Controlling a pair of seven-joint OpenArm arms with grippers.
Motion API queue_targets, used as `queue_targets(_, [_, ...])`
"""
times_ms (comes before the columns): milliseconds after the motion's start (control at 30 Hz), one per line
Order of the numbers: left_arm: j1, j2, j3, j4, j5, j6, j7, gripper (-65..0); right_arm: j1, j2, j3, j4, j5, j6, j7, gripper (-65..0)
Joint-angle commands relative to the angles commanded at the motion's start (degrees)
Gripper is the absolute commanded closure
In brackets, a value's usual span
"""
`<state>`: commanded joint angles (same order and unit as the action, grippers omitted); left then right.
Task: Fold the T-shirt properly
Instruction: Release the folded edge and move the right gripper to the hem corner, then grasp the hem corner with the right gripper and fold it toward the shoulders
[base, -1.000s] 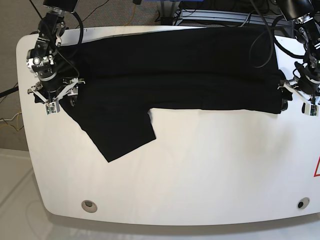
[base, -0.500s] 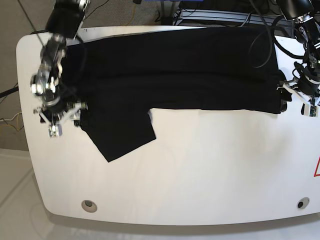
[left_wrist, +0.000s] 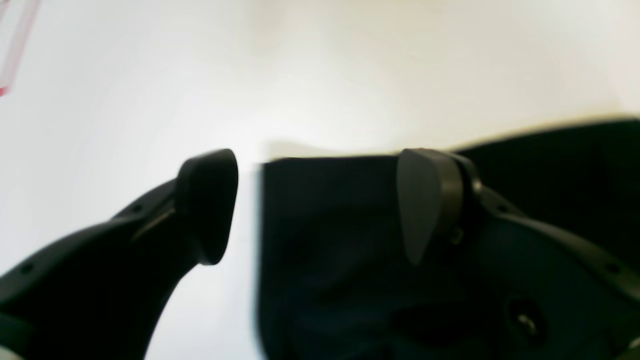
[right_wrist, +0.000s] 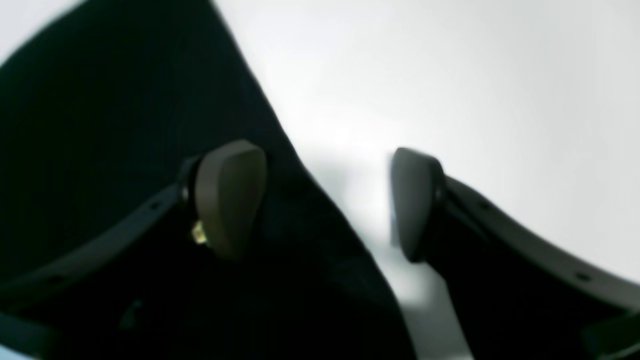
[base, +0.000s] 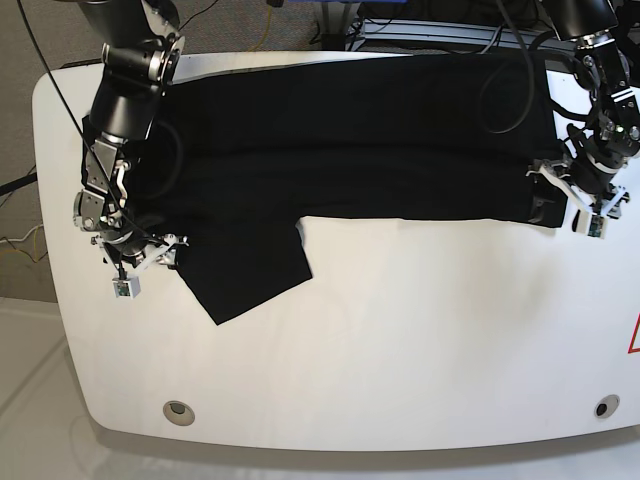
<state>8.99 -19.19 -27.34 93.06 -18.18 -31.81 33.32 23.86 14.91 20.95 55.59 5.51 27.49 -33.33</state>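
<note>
The black T-shirt (base: 350, 140) lies as a long folded band across the far half of the white table (base: 420, 350), one sleeve (base: 250, 270) jutting toward the front. In the base view my right gripper (base: 150, 258) is at the sleeve's left edge. Its wrist view shows the right gripper (right_wrist: 322, 200) open, one finger (right_wrist: 230, 195) over the shirt (right_wrist: 125, 150), the other over bare table. My left gripper (base: 562, 208) is at the band's right front corner. In its wrist view the left gripper (left_wrist: 315, 205) stands open astride the shirt's (left_wrist: 330, 250) edge.
Two round holes (base: 179, 410) (base: 601, 407) sit near the table's front edge. A red triangle mark (base: 634, 335) shows at the right edge. Cables and a metal frame (base: 430, 25) lie behind the table's far edge.
My right arm has moved toward the front along the shirt's left edge, down to the sleeve. My left arm has shifted a little inward onto the shirt's right corner.
</note>
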Motion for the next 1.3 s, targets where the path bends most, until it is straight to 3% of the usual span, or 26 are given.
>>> queue_targets(333, [0.5, -0.3, -1.7, 0.1, -0.2, -0.2, -0.2, -47.0, 4.8, 0.8, -0.9, -12.2, 1.6, 2.86, 2.8, -41.1])
queue_targets(600, [0.7, -0.1, -1.7, 0.0, -0.4, -0.2, -0.3, -47.1, 5.9, -0.3, -1.8, -16.9, 0.1, 6.65, 6.1, -40.7])
queue_targets(667, [0.6, -0.3, -1.0, 0.1, -0.6, -0.2, -0.7, -47.5, 6.5, -2.0, -1.5, -18.8, -1.2, 8.75, 7.4, -40.5])
queue_targets(1000, [0.7, -0.4, -1.0, -0.2, -0.7, -0.2, -0.6, -47.5, 5.8, -4.6, -2.2, -18.9, -1.0, 10.13, 5.6, -34.8])
queue_targets(1067, [0.7, -0.2, -1.3, 0.0, -0.7, -0.2, -0.5, -47.3, 5.2, -5.0, -2.9, -17.7, 0.2, 10.48, 3.1, -28.1])
queue_targets(1300, [0.5, -0.2, -1.1, 0.1, -0.7, -0.1, -0.5, -47.5, 4.6, -5.3, -3.0, -14.8, 2.7, 11.06, -2.0, -21.7])
